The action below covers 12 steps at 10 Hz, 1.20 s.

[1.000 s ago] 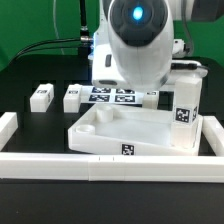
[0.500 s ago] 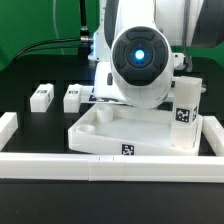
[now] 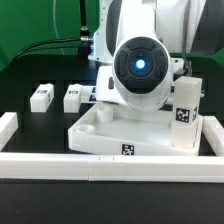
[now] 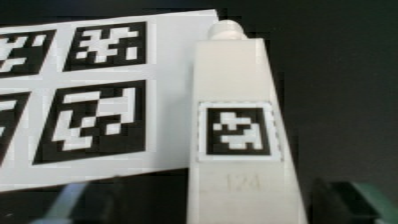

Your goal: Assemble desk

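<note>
on the table: desk top with one leg up at three o'clock.
left: two loose legs, ten o'clock.
jaws: wide open, holding nothing yet.

Table under desk slab, two legs, marker board, rails.

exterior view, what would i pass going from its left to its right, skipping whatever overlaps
left border rail -> first loose leg -> second loose leg -> arm's round housing -> upright leg -> right border rail
</note>
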Available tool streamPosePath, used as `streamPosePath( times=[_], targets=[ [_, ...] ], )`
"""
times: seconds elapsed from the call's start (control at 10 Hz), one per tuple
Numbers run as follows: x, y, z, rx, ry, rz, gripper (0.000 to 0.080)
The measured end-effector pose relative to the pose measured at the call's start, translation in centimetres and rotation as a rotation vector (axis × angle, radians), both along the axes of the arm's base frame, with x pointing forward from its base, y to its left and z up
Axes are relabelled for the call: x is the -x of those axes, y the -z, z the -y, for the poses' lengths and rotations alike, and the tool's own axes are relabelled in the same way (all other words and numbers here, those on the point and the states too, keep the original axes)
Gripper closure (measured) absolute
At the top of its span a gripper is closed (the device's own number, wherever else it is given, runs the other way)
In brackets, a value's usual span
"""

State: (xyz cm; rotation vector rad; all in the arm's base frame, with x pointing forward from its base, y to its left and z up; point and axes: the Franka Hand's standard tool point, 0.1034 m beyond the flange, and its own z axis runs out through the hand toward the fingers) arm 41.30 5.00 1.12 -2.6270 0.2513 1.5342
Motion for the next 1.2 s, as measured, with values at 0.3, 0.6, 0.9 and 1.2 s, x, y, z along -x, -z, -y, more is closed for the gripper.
streamPosePath(
  times=[0.3, 0.6, 0.9, 1.2],
  targets=[
    [0.0, 0.0, 0.1, 0.0, 0.001, 0.0, 0.0514],
    [-0.3, -0.3, 0.3, -0.006, -0.013, 0.009, 0.0513],
    [-1.5, -3.8, 1.1, -0.036, -0.028, 0.019, 0.0512],
    [-4.3, -8.0, 1.9, -0.071, -0.056, 0.044, 0.0512]
  ],
)
